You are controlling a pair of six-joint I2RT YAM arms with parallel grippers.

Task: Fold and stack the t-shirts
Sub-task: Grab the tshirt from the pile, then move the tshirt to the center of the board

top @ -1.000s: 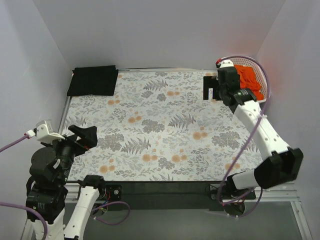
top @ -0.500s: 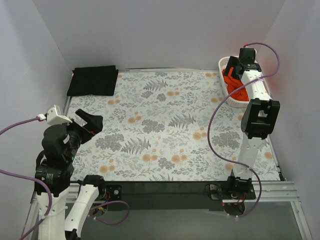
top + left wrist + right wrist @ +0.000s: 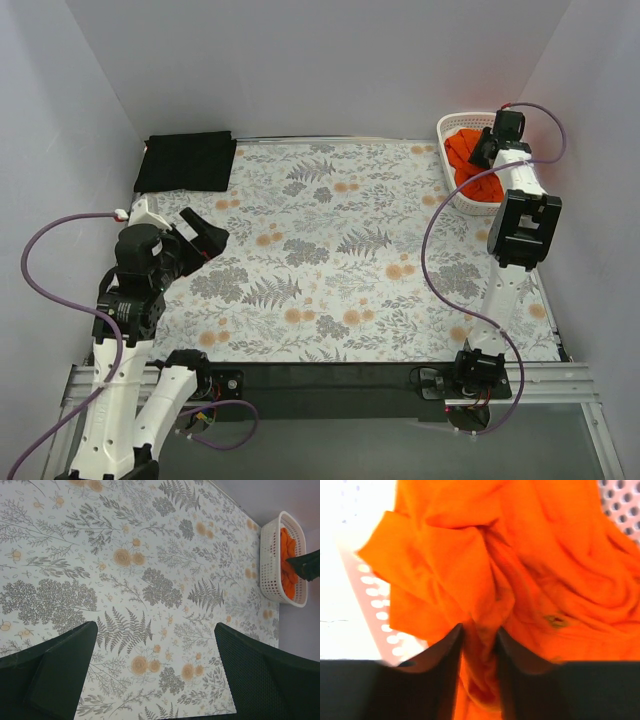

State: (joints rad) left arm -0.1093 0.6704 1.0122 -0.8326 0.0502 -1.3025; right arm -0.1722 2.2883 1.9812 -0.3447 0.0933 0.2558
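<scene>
Floral tablecloth (image 3: 330,260), corner white basket (image 3: 269,560) of orange t-shirt (image 3: 545,555), right gripper (image 3: 479,630) closing on it, left gripper (image 3: 155,627) agape.

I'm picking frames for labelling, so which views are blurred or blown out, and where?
Right wrist view: the orange t-shirt is soft with blur, and the white basket wall at left is blown out to near-white glare. Left wrist view: the tablecloth print is crisp and evenly lit. Top external view: sharp, evenly lit.

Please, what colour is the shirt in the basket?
The shirt is bright orange; best in right wrist view.
</scene>
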